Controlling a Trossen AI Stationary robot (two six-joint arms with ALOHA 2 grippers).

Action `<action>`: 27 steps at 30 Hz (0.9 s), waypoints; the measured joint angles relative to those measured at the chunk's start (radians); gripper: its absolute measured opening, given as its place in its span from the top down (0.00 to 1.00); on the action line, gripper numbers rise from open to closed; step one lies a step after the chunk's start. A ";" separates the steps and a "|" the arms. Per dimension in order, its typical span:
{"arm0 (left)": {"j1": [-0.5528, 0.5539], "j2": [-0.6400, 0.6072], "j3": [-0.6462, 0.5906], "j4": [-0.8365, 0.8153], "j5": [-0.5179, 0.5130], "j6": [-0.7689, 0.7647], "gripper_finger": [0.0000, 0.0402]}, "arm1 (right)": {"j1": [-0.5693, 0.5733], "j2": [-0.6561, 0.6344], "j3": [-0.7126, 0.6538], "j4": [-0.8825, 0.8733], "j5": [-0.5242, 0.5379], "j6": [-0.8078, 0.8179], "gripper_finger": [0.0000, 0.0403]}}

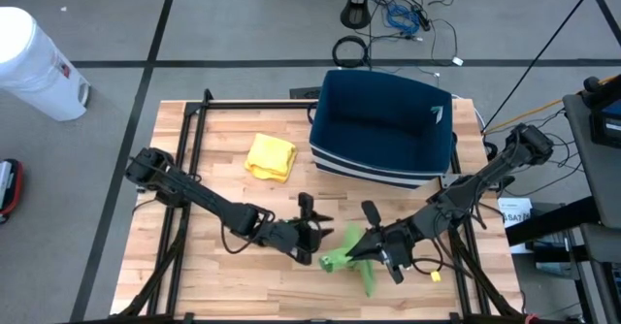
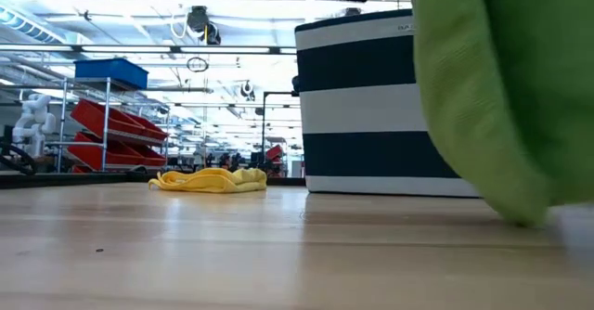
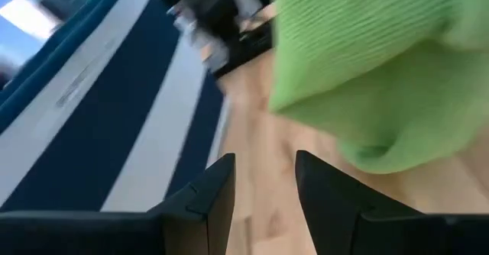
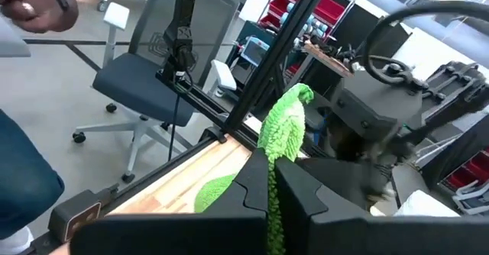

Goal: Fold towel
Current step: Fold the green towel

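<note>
- Green towel (image 2: 492, 87) fills the near right of the low view, hanging bunched with its low edge close to the wooden surface (image 1: 223, 285); in the high view it sits near the front edge, between the two arms.
- Right end effector (image 4: 269, 180) has its fingers pressed shut on a pinch of the towel, which stands up between them in the right wrist view.
- Left end effector (image 3: 263, 182) is partly open and holds nothing; the cloth hangs just ahead of its fingers, apart from them.
- For a clean fold, I judge the left one should close on a free corner, not the bunched middle, so both can spread the cloth flat first.
- Further out: a yellow cloth (image 1: 270, 156) lies folded beside the navy striped bin (image 1: 383, 130), well apart from the work.
</note>
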State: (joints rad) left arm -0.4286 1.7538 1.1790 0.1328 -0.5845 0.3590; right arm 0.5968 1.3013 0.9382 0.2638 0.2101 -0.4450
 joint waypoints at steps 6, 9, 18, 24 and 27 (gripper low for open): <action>-0.047 0.005 0.000 -0.003 0.102 0.052 0.64 | 0.003 -0.038 0.000 -0.005 0.002 -0.005 1.00; -0.051 0.008 0.000 -0.003 0.078 0.051 0.61 | 0.003 -0.058 0.000 -0.003 0.002 -0.016 1.00; -0.019 0.008 0.000 0.170 0.077 0.066 0.35 | 0.003 -0.069 0.001 -0.004 0.003 -0.019 1.00; -0.011 0.008 0.000 0.295 0.186 0.065 0.25 | 0.003 -0.069 0.001 -0.006 0.012 -0.019 1.00; -0.022 0.008 0.000 0.328 0.212 0.060 0.25 | 0.003 -0.069 0.001 -0.008 0.036 -0.027 1.00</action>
State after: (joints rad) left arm -0.4510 1.7618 1.1790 0.4603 -0.3726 0.4191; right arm 0.5995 1.2324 0.9390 0.2562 0.2461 -0.4722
